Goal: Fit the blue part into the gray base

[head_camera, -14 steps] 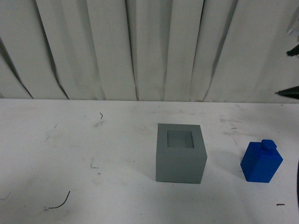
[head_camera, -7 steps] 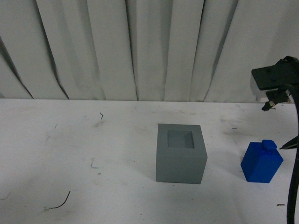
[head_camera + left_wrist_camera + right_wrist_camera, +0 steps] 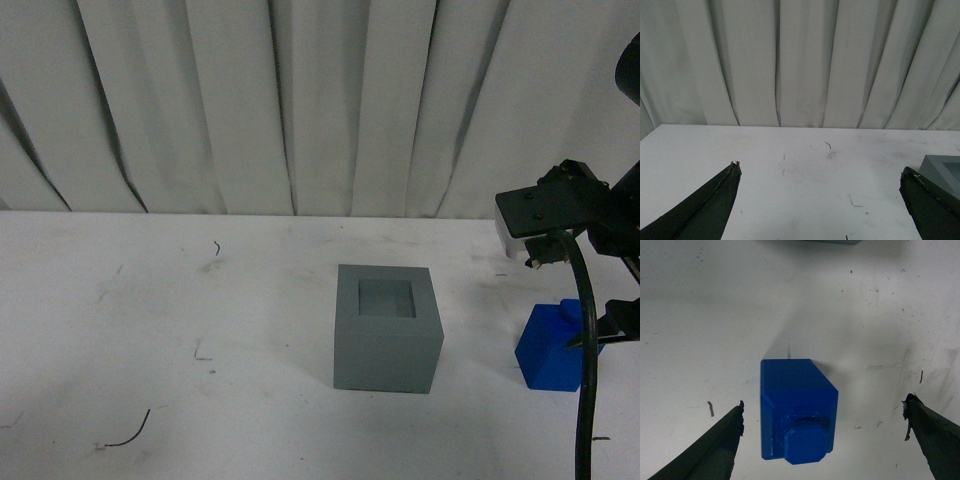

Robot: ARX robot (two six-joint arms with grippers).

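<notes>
1. The right arm (image 3: 565, 205) has moved in from the table's right side. A second ago only a sliver of it showed at the frame edge. Half a second ago it hung higher and further right. Now it sits lower, and its black cable (image 3: 591, 340) crosses in front of the bright blue matte rectangular block (image 3: 545, 355).
2. The blue block has not shifted across the three front views. It stands upright on the white tabletop (image 3: 200, 300), its small round knob (image 3: 804, 442) on top. It is to the right of the plain matte gray cube (image 3: 387, 340) and clearly apart from it.
3. The right gripper (image 3: 823, 402) is spread wide and holds nothing. In its wrist view one dark finger lies on each side of the blue block (image 3: 797, 415), neither touching it, and the block sits nearer one finger than the other.
4. The left gripper (image 3: 820, 168) is also spread and empty, hanging over bare table. Only a corner of the gray cube (image 3: 945, 167) shows at the edge of its view.
5. The gray cube has not moved either, and its square recess (image 3: 387, 298) faces up with nothing in it.
6. The change suggests the approach is nearly finished but the grasp has not begun, so the task is at an early stage. The next move probably calls for centring the fingers on the block, then lowering and closing. Closing off-centre could push the block sideways or tip it.
</notes>
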